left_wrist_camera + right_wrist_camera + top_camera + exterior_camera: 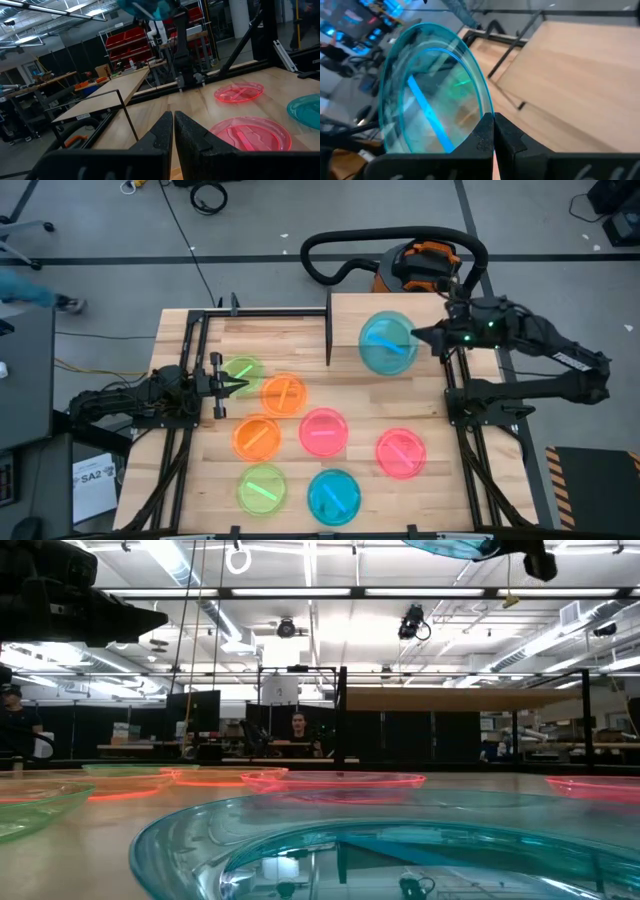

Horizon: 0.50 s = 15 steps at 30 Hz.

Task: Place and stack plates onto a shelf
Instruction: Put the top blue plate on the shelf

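Observation:
My right gripper (pixel 418 337) is shut on a teal plate (pixel 387 343) and holds it in the air over the light-wood shelf (pixel 350 315) at the table's far edge. The low view shows that plate (pixel 455 548) high up. Seven plates lie flat on the tabletop: green (pixel 240 370), orange (pixel 283 393), orange (pixel 257 437), pink (pixel 323 431), pink (pixel 401 453), green (pixel 262 488) and teal (pixel 333 496). My left gripper (pixel 226 385) is shut and hovers at the left, beside the far green plate; in its own wrist view its shut gripper (pixel 173 122) touches nothing. My right gripper pinches the teal plate's rim (pixel 485 112) between its two fingers, on the side toward the table's right. The fingers come roughly level from the right. The plate is lifted clear, above the shelf board (pixel 580 70).
The shelf stands on thin black posts (pixel 328 330), with a black metal frame (pixel 200 315) to its left. An orange and black vacuum with a hose (pixel 420 265) sits beyond the far edge. A person (pixel 298 730) sits far behind the table.

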{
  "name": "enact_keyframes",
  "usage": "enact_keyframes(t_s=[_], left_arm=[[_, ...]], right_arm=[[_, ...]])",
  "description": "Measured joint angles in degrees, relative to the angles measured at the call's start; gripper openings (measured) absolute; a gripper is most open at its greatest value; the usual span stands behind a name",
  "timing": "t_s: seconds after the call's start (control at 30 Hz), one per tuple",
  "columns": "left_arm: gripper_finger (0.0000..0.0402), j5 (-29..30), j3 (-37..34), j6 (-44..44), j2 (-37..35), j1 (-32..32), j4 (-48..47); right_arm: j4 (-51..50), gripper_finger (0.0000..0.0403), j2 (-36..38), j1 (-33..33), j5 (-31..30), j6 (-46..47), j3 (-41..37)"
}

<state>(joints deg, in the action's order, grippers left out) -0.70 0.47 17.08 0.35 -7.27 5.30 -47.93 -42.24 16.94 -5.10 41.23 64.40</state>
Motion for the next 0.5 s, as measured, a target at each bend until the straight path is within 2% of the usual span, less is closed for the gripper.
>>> enact_keyframes(t_s=[0.13,0.5], left_arm=[[0.0025,0.0,0.0,0.0,0.0,0.0,0.0],[0.0025,0.0,0.0,0.0,0.0,0.0,0.0]], right_arm=[[-3.9,0.0005,0.0,3.9,-0.4,-2.0,2.4],[-10.7,0.0005,-0.2,15.1,-6.6,-7.2,4.6]])
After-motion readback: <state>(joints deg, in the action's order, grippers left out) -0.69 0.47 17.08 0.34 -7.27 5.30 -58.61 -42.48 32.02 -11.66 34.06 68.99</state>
